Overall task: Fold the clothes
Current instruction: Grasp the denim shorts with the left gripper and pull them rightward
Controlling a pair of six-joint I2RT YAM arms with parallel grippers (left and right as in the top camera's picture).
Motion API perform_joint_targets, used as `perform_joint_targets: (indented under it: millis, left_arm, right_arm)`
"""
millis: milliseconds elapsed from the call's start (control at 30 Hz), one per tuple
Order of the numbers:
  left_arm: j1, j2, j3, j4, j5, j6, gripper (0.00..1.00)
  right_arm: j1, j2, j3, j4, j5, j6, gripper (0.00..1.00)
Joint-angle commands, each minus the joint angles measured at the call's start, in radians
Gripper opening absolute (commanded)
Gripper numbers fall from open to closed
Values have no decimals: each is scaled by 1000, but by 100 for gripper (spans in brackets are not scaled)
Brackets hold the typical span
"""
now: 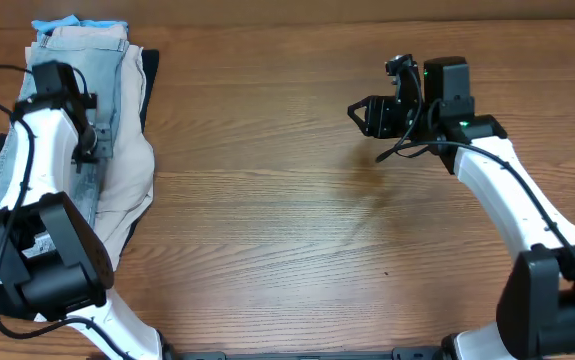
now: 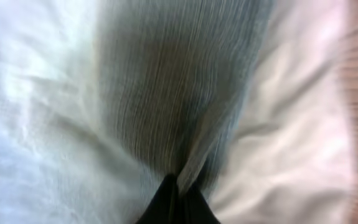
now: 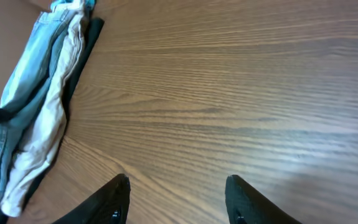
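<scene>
While the left gripper is pinched shut on the denim shorts, lengthwise front-to-back, the right gripper hangs half-open, empty, well apart.

Twin arms in white and black

The left arm and right arm share smooth white links, boxy black joint housings and thin black cables looped along them. A green light glows on the right wrist block; the tapered fingers there are glossy black.
</scene>
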Motion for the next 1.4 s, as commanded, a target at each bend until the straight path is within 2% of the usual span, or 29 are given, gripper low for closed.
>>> perform_joint_targets:
  millis: [0,167,267,400,500,567,600,633,667,700,733,900,1033,1167,1233,1367]
  left_arm:
    - [-61,-83,176,-89,97,-48,4]
    - [-192,-90,328,-301,244,-70,4]
    - [-311,-90,338,-345,293,-70,4]
    - [-495,-74,337,-319,307,-71,4]
    - [-622,-55,336,-241,303,-74,4]
    - [-694,-39,336,-174,302,-73,8]
    - [-734,-25,336,-126,297,-73,13]
    - [-759,-12,336,-87,297,-74,23]
    - [-781,-1,336,-47,297,-74,49]
    - [-798,11,336,-8,297,-74,91]
    - [-810,21,336,26,297,-74,100]
    - [-792,28,359,86,299,-147,100]
    - [-713,28,443,-63,299,-182,100]
    - [-595,28,495,-217,299,-183,100]
    - [-520,28,495,-235,304,-212,100]
    - [-381,29,494,-238,373,-226,100]
  right_arm:
    - [-28,-142,35,-37,-1,23,53]
    - [-105,-290,38,-164,-1,27,53]
    - [-168,-366,38,-232,-1,30,53]
    - [-253,-426,38,-296,3,29,54]
    - [-300,-435,38,-336,3,29,55]
    - [-322,-431,38,-363,13,23,55]
    - [-329,-428,38,-373,31,22,59]
    - [-332,-425,38,-381,50,22,61]
    - [-332,-422,38,-385,72,22,62]
    - [-332,-421,38,-388,89,22,63]
    - [-332,-420,38,-391,105,22,66]
    - [-330,-418,37,-425,119,-2,70]
    - [-276,-400,35,-467,111,-2,70]
    - [-107,-348,35,-440,129,-26,70]
    - [13,-295,35,-385,173,-22,66]
    - [240,-154,35,-245,259,8,65]
